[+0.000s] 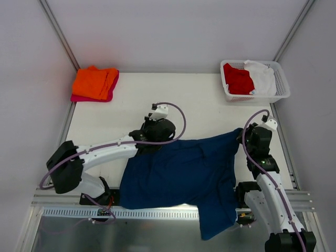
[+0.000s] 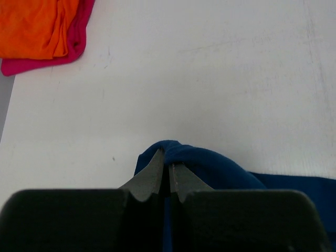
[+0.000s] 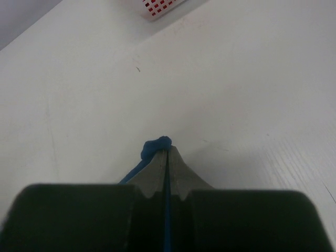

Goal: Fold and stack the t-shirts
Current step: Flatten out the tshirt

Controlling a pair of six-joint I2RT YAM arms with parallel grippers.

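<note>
White flat table [image 1: 199, 100] carries navy blue cloth t-shirt [image 1: 181, 173] spread on its near half, long axis left-right, near part drooping over the edge. Both pinch it shut: left gripper [image 2: 168, 167] on far-left corner, right gripper [image 3: 167, 153] on far-right corner. Cloth trails back toward both bases.

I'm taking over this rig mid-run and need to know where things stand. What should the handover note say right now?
Grippers: the left gripper is shut on the navy t-shirt at its far left corner. The right gripper is shut on its far right corner.
Navy t-shirt: spread unfolded on the table, with its near part hanging over the near edge.
Done: the orange t-shirt lies folded on the pink t-shirt, far left.
Left: fold and stack the navy one, then the red t-shirt and white t-shirt, both in the basket, far right.
</note>
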